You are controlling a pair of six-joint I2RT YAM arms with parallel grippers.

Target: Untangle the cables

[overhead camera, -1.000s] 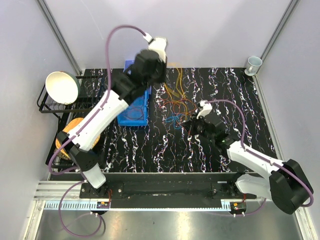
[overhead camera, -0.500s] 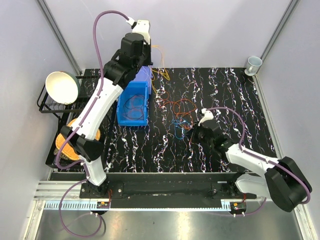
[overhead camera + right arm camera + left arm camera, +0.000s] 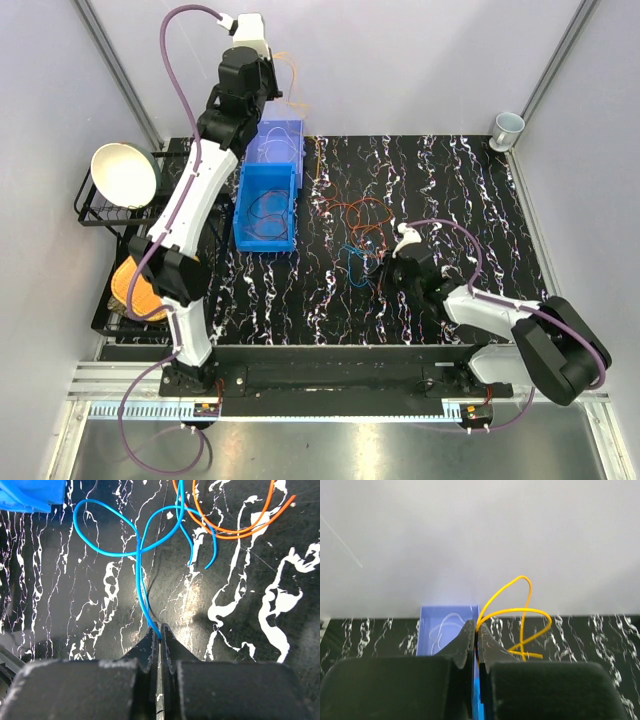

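The thin orange, red and blue cables (image 3: 356, 222) are lying looped at the middle of the black marbled surface (image 3: 480, 200). The left gripper (image 3: 476, 639) is clenching a yellow cable (image 3: 520, 611) above the far edge; the right gripper (image 3: 159, 635) is pinching a blue cable (image 3: 140, 555).

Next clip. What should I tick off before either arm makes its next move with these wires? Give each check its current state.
1. Left gripper shut on the yellow wire: ok.
2. Right gripper shut on the blue wire: ok.
3. Yellow wire lifted fully free: cannot tell; its lower end is hard to trace from above.
4. Blue wire clear of the orange wire: not ok; they cross just beyond the right gripper.
5. Blue bin beneath the left gripper: ok, it shows under the fingers in the left wrist view.
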